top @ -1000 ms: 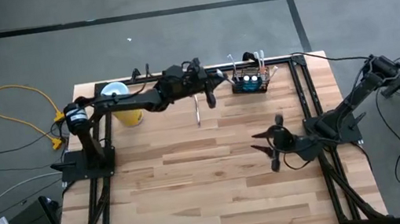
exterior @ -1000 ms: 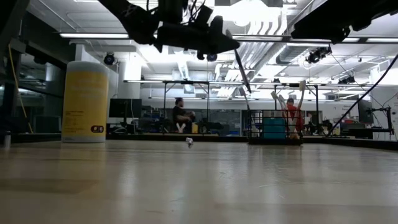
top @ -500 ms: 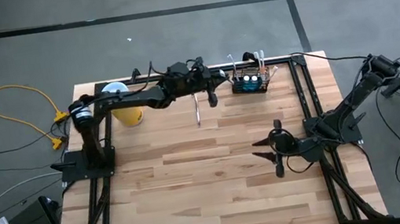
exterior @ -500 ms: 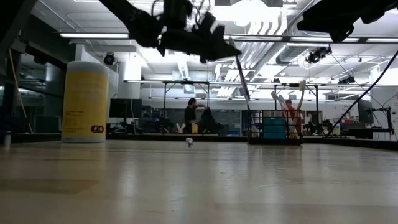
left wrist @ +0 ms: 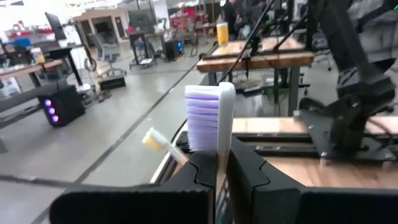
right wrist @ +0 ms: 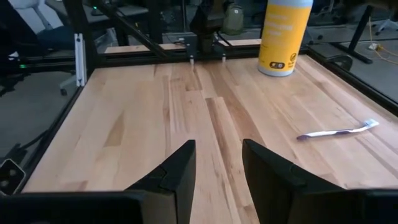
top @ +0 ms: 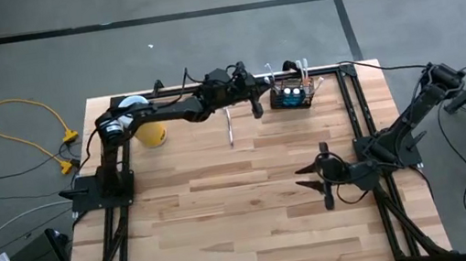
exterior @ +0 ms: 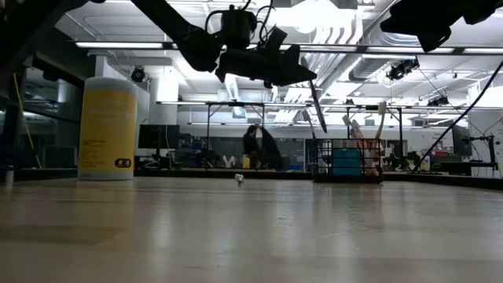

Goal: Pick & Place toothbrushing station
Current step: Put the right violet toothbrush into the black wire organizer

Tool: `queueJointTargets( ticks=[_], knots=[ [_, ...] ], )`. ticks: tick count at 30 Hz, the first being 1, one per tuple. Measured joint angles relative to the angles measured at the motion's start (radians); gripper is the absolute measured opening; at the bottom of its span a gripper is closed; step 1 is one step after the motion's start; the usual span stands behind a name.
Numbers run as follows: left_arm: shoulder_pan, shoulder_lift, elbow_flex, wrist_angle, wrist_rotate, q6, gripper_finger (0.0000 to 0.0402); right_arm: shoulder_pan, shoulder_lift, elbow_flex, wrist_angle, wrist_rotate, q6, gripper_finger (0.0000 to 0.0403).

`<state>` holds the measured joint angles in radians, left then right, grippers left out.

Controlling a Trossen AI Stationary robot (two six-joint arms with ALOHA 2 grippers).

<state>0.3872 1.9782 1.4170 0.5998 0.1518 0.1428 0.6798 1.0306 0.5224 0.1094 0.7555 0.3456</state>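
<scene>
The toothbrushing station (top: pixel 291 96), a small black wire basket with brushes standing in it, rests on its base at the table's far right edge and also shows in the low view (exterior: pixel 348 161). My left gripper (top: pixel 254 106) hangs just left of it, shut on a toothbrush (left wrist: pixel 210 115) with purple-white bristles. My right gripper (top: pixel 307 178) stands open over the right part of the table, its fingers (right wrist: pixel 180 165) apart with nothing between them. My left gripper pinches the toothbrush's handle just below the head (left wrist: pixel 217 163) between its two fingers. The fingers reach level toward the table's right and lie across the brush. The brush stands nearly upright, head above the fingers, its handle (exterior: pixel 317 110) slanting down, clear of the table.
A yellow canister (top: pixel 145 125) with a white lid stands at the far left. A loose toothbrush (top: pixel 230 129) lies flat on the wood below my left arm. Black frame rails (top: pixel 358 112) run along the table's sides. Bare wood spreads over the middle and near part.
My left gripper has carried the toothbrush toward the table's right edge, closer to the toothbrushing station, and sunk a little; the brush stays upright in its hold. My right gripper has turned slightly where it stands.
</scene>
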Motion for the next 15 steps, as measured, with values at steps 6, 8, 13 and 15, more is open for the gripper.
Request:
queueJointTargets(
  ticks=[6,8,13,15],
  knots=[
    [0.022,0.021,-0.001,-0.013,-0.023,-0.001,0.0006,0.022,0.0,0.0,0.009,0.004,0.001,0.0122],
    [0.032,0.022,0.0,-0.014,-0.023,-0.008,0.0006,0.022,0.0,0.0,0.01,0.004,0.001,0.0122],
    [0.05,0.035,-0.001,-0.017,-0.015,-0.028,0.0005,0.022,0.0,0.0,0.015,0.004,-0.001,0.0122],
    [0.053,0.039,0.0,-0.014,0.001,-0.035,0.0005,0.022,0.0,0.0,0.015,0.004,-0.001,0.0122]
  ],
)
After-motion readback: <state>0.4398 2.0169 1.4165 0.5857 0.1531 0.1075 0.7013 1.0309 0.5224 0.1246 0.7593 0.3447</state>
